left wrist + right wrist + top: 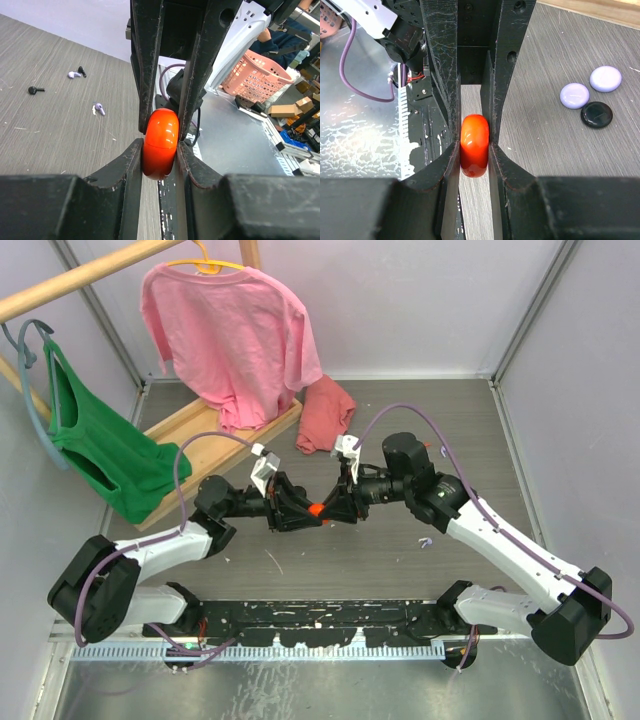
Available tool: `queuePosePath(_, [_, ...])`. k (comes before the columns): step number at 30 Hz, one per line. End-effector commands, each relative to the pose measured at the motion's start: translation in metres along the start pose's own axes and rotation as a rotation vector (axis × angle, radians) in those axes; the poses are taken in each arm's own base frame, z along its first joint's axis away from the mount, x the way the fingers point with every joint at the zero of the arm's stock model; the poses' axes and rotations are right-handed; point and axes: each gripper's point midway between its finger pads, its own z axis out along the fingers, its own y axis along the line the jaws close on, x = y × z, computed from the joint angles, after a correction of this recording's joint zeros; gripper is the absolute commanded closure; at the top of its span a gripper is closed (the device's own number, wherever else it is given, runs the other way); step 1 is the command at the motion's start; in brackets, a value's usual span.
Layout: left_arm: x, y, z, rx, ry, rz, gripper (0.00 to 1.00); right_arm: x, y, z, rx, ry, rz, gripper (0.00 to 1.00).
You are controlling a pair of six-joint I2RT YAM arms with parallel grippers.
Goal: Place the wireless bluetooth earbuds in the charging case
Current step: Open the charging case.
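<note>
Grip doubled on the orange-red charging case (316, 509) over the middle of the grey tabletop (350, 565): left gripper (304, 511) and right gripper (329, 508) meeting tip to tip, each clamped on the case. Shows edge-on in both wrist views, with black fingers (150, 75) pressed flat against its two broad faces, one pair from each end. Looks closed; lifted clear of the surface. Loose on the tabletop, well apart from the case, wireless earbuds: a black earbud (35, 90) on its own, a lavender earbud (74, 75) just beside a second black one, and another lavender one closer to the grippers. Off to the other side, three more cases grouped on the table: two lavender cases (574, 95) side by side and a black case (596, 114) just beside the nearer of them. At the far edge, pink T-shirt (235, 335) hanging from a wooden rail (90, 280).
</note>
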Motion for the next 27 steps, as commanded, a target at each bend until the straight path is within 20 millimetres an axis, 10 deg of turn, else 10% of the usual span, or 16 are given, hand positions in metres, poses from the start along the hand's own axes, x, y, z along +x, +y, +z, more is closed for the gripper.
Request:
queuePosePath(1, [-0.014, -0.011, 0.000, 0.038, -0.045, 0.136, 0.99, -0.015, 0.003, -0.003, 0.001, -0.053, -0.065, 0.90])
queuePosePath(13, [-0.012, -0.018, -0.005, 0.030, -0.050, 0.254, 1.00, -0.016, -0.002, -0.003, 0.032, -0.054, -0.065, 0.63])
queuePosePath(27, [-0.004, -0.013, -0.009, 0.002, -0.043, 0.302, 0.98, -0.023, -0.012, -0.010, 0.116, -0.075, -0.078, 0.56])
